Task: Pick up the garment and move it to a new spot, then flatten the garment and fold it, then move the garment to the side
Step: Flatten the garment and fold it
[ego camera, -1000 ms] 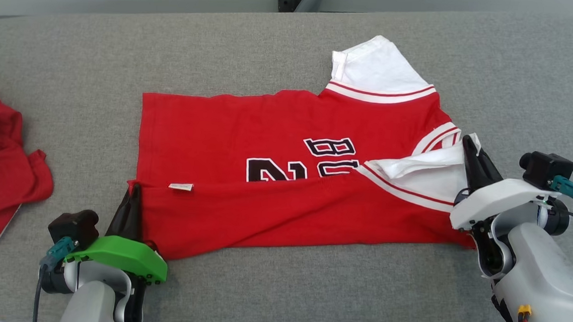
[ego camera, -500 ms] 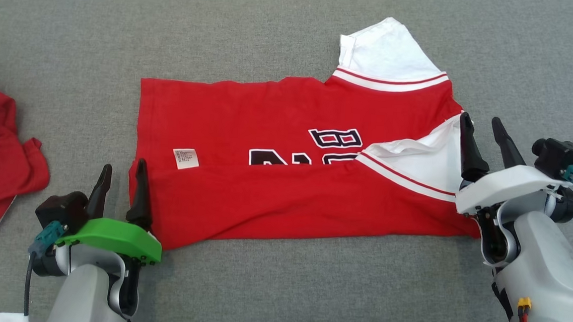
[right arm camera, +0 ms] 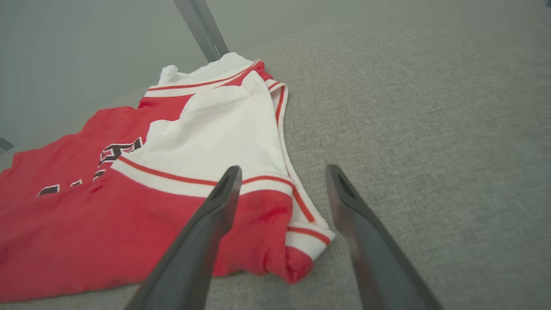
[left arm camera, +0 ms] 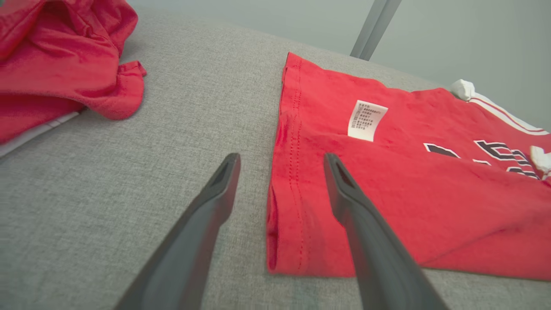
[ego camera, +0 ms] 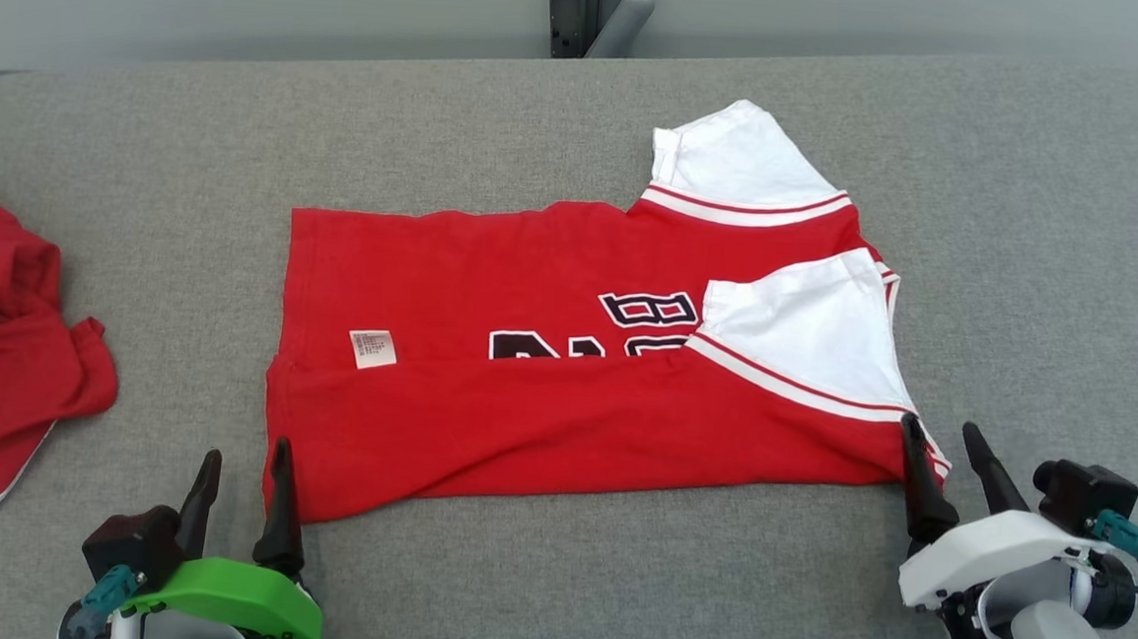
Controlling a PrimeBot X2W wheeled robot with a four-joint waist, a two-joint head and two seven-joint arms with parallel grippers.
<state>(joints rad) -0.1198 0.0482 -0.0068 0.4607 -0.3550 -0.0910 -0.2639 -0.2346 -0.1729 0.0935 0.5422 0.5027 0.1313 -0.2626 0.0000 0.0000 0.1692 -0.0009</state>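
Left hand (ego camera: 247, 450) stands fingers-up, wide and empty, at seven o'clock of the folded red-and-white fabric jersey (ego camera: 543, 427). Right hand (ego camera: 940, 424) stands likewise at four o'clock.

black lettering (ego camera: 649, 310) on red jersey (ego camera: 493, 265) half covered by its own folded-over body and white sleeve (ego camera: 805, 334), care label (ego camera: 373, 349) print too small to read, second red garment (ego camera: 6, 325) cut off at left edge, dark post (ego camera: 573, 9) cropped at top

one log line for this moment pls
shirt: flat on table, near edge folded over | left gripper: open, empty, by hem | right gripper: open, empty, by sleeve
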